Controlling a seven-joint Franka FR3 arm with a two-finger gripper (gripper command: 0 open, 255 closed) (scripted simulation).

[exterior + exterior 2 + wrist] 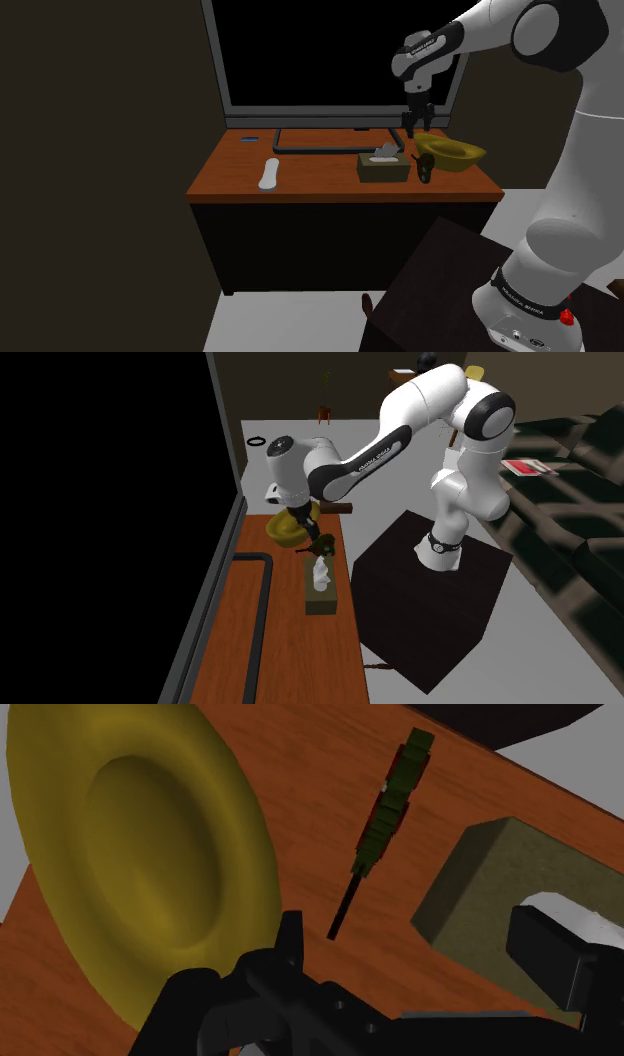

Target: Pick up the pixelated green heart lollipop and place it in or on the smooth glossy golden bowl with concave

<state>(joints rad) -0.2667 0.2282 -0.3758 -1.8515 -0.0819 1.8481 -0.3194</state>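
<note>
Wrist view: gripper (412,926) wide open, nothing held, near bowl (150,864); lollipop (388,809) beside bowl. Looks like reach step; next: go down & pinch.

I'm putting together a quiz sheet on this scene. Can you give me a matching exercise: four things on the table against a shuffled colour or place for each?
Things:
1. bowl
2. lollipop
3. tissue box
4. remote

Descriptions:
A. white, lying apart from the other three
B. golden, concave
C. green, on a dark stick
D. olive, with white tissue sticking out

Pairs: 1-B, 2-C, 3-D, 4-A
</note>
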